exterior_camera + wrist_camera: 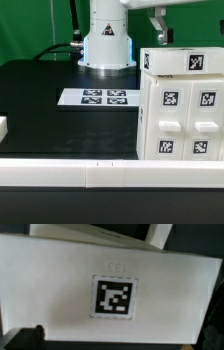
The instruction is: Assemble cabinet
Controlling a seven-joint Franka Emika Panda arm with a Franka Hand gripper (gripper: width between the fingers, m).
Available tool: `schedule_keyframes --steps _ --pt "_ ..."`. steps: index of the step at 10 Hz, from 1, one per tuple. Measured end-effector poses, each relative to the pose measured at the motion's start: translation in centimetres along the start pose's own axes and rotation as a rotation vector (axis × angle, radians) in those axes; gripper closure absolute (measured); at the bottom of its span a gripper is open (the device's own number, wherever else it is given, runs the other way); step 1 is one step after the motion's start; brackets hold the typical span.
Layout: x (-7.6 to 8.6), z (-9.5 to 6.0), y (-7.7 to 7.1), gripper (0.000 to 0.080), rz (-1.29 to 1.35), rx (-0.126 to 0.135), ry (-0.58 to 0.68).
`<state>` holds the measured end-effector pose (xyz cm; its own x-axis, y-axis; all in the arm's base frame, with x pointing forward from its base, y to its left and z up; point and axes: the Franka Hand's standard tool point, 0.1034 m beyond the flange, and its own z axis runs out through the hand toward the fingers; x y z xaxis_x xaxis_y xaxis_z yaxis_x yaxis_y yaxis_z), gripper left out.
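The cabinet (180, 105) is a large white box with several black-and-white tags and drawer-like blocks on its front. It stands at the exterior view's right. My gripper (159, 27) hangs just above its back top edge and holds nothing. In the wrist view a white tagged face of the cabinet (60, 286) fills the picture, with another white part behind it. My gripper (118, 339) is open, and one dark fingertip (28, 336) shows at the edge of that face. The other finger is hard to make out.
The marker board (100, 97) lies flat in the middle of the black table. A small white block (3, 127) sits at the exterior view's left edge. A white rail (100, 173) runs along the front. The arm's base (105, 45) stands at the back.
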<state>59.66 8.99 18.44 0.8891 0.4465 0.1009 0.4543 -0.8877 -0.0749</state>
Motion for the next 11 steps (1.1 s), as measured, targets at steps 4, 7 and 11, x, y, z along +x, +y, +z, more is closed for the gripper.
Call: schedule_keyframes --steps 4,7,11 --pt "-0.2 0.2 0.2 0.0002 -0.476 -0.001 -0.051" --pt "-0.8 0.6 0.6 0.0002 -0.774 -0.003 -0.073" --pt "-1.6 1.6 0.6 0.0002 -1.132 0.005 -0.104"
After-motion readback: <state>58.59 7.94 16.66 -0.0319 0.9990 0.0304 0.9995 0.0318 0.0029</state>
